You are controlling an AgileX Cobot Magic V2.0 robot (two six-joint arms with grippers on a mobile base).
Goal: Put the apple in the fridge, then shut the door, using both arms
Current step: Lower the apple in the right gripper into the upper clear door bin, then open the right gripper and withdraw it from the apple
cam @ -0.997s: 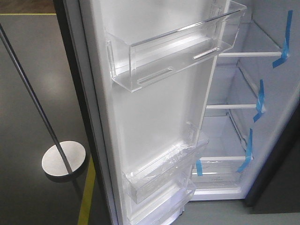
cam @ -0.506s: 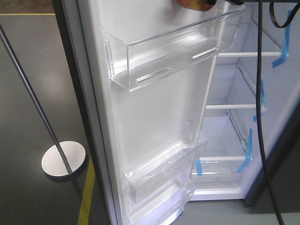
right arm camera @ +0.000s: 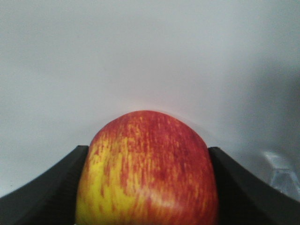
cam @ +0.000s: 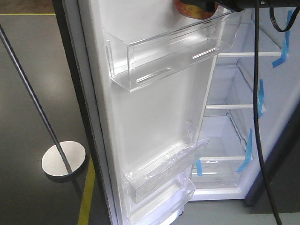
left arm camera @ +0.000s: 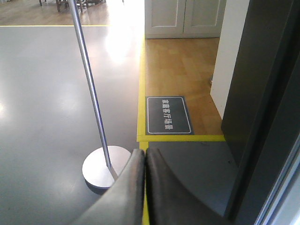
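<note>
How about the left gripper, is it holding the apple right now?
No, the left gripper is shut with nothing between its fingers; the apple sits in the right gripper.

Finding: the left end effector (left arm camera: 144, 152) has its two dark grey curved fingers (left arm camera: 133, 183) pressed flat together with no gap, tips toward 12 o'clock in its wrist view. The right end effector (right arm camera: 147, 150) has black fingers (right arm camera: 51, 187) at 9 and 3 o'clock, clamped against a small round red-and-yellow apple (right arm camera: 147, 173). In the front view, the black right arm (cam: 227, 4) sits at 1 o'clock, its black cable (cam: 256, 93) hanging toward 6 o'clock.
</note>
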